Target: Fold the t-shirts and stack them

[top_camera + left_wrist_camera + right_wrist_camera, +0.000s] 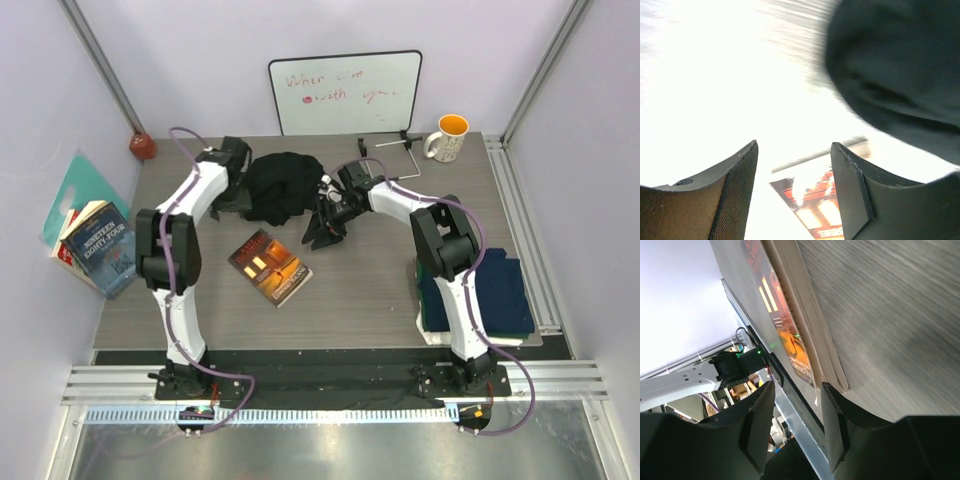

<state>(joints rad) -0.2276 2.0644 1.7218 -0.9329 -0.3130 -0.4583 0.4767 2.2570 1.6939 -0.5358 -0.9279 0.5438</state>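
The black t-shirt (283,186) lies in a crumpled heap near the back of the desk (380,290), between the two wrists. Its print and script cannot be made out in the folds. In the left wrist view it is only a dark, blurred mass at the upper right, cut off by the frame edge.

The left end effector (795,145) has its fingers apart with nothing between them. It sits just beside the heap's left side, and most of that view is washed out to white. From above, its dark fingers merge with the cloth, so whether they touch it cannot be told.

The right end effector (796,387) also stands apart and empty, angled down toward the desk just right of the heap. Past its fingers, the orange-covered book (270,267) shows side-on, lying flat on the desk in front of the heap. Its title is too small to read.

At the desk's right edge lies a folded stack (495,290), navy on top with a green edge beneath. The right arm hides its left part, so the number of shirts in it is unclear.

More books (100,245) stand at the left wall, on the desk's left edge. The pink writing on the whiteboard (345,92) at the back can be read only in part.
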